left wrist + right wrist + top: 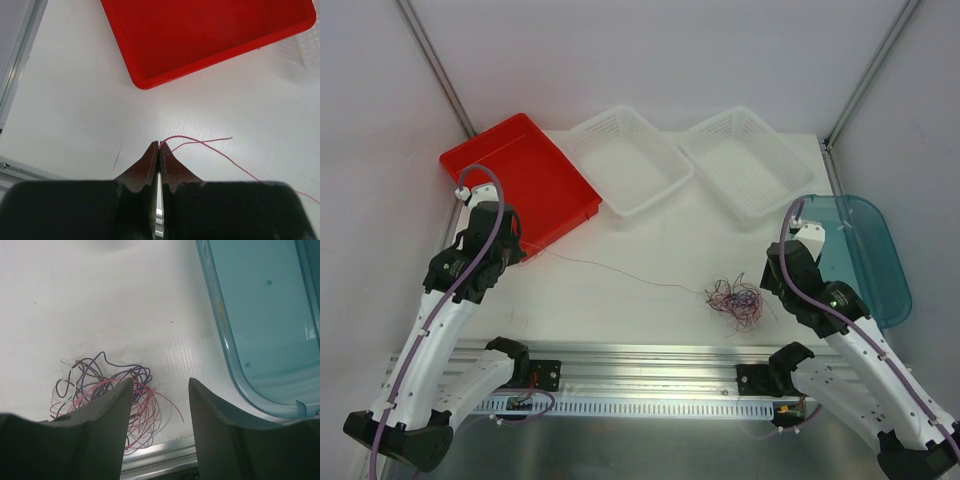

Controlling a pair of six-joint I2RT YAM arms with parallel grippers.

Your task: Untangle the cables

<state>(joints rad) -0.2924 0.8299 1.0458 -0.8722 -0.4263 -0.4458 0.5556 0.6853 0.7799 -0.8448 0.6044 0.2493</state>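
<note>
Near the red tray (210,30), left gripper (159,146) pinches 1 pink cable (200,141) end; right gripper (160,382) parted by tangle (107,390). Strands look limp, light, snag-prone: take loose ends.

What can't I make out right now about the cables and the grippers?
- Top view: how many cables are knotted together; too thin and overlapping.
- Right wrist view: part of the cables, hidden behind a finger of the right gripper.
- Left wrist view: where the pink wire pinched in the left gripper ends; cut off at the right edge.
</note>
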